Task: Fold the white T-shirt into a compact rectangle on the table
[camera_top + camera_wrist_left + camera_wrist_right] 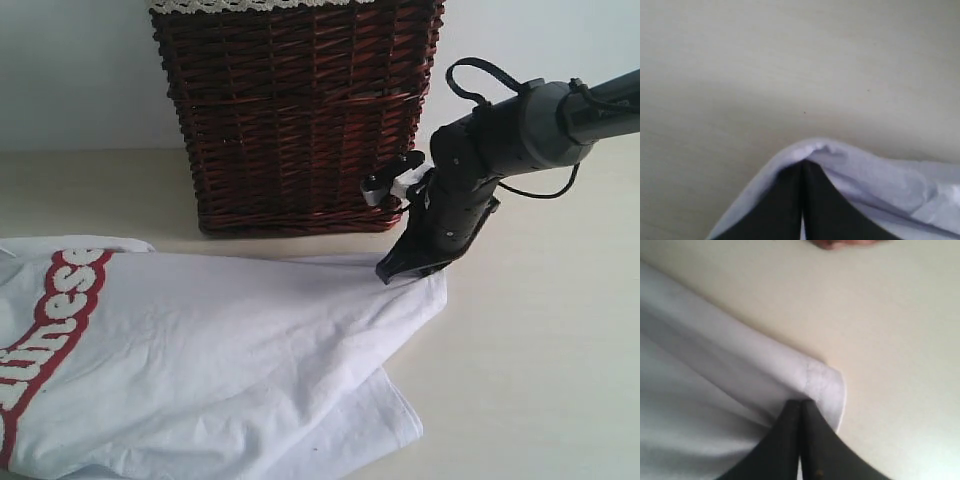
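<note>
**Exterior view.** The wicker basket stands at 12 o'clock on the table, with a strip of lace trim along its top edge. The white T-shirt lies spread over the table from 6 to 9 o'clock. Its red band of white letters is at 9 o'clock. One corner of the cloth is drawn up to a point towards 2 o'clock, just in front of the basket's base. The right gripper comes in from 3 o'clock and tilts down onto that point. Its dark tips are clenched on the cloth edge. A lower layer of the shirt lies flat at 6 o'clock. The left gripper does not appear in this view.

**Left wrist view.** The left gripper has its two dark fingers pressed together with only a thin seam between them. A fold of the white T-shirt is pinched at the tips and wraps round them. Bare table lies beyond the fold.

**Right wrist view.** The right gripper is likewise closed, fingers meeting along a line. It is grasping the white T-shirt just beside a hemmed corner. That corner rests on the table. A reddish-brown blur sits at the frame edge and cannot be identified.
</note>
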{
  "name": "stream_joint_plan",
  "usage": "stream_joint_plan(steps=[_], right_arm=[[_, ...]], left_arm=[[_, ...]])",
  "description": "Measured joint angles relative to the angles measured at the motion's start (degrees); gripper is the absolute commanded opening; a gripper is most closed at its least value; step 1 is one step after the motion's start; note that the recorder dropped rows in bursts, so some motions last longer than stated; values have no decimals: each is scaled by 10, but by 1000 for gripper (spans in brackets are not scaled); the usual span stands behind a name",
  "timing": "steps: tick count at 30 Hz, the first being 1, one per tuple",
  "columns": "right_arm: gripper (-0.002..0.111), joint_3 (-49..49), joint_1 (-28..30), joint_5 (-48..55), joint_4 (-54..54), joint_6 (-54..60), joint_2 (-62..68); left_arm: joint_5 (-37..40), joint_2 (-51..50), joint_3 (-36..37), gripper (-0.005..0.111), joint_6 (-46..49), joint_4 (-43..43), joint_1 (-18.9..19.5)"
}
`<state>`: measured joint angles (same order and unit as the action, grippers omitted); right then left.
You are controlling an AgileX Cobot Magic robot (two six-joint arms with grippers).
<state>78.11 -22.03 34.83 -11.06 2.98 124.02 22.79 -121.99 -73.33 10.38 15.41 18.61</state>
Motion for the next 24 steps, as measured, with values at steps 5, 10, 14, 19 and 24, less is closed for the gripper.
stream_joint_plan(steps=[5, 10, 14, 19, 24], right_arm=[[0, 0, 5, 12, -5, 4, -2], [0, -4, 9, 32, 15, 25, -16], [1, -13, 9, 47, 41, 27, -60], [19, -13, 10, 45, 69, 29, -146], [32, -13, 11, 118, 140, 80, -220]], left_arm=[[39, 4, -22, 0, 29, 39, 3], [99, 41, -51, 0, 127, 107, -6], [117, 100, -53, 0, 220, 156, -24], [148, 187, -28, 1, 328, 210, -53], [231, 262, 53, 30, 433, 231, -125]])
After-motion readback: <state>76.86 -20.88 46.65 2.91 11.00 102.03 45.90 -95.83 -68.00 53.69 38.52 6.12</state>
